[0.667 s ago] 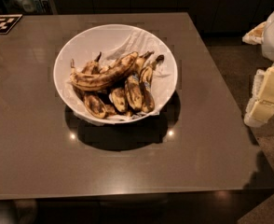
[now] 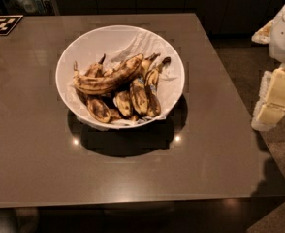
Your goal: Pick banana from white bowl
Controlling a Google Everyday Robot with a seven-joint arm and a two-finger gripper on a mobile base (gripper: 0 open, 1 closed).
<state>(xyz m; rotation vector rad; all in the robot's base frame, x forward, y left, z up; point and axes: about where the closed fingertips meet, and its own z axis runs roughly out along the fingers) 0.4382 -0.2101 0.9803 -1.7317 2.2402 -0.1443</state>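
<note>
The white bowl (image 2: 79, 52) stands in the middle of a brown table, lined with crumpled white paper. The banana (image 2: 108, 79) is the longest one: curved, dull yellow with brown streaks. It lies across the top of the pile, running from lower left to upper right. Several shorter, darker bananas (image 2: 138, 97) lie under and in front of it. My gripper (image 2: 272, 101) is at the right edge of the view, off the table's right side and well clear of the bowl. It holds nothing that I can see.
The brown table (image 2: 133, 178) has its right edge close to my arm, with floor beyond. A black-and-white marker tag (image 2: 2, 24) lies at the table's far left corner. Dark cabinets stand behind the table.
</note>
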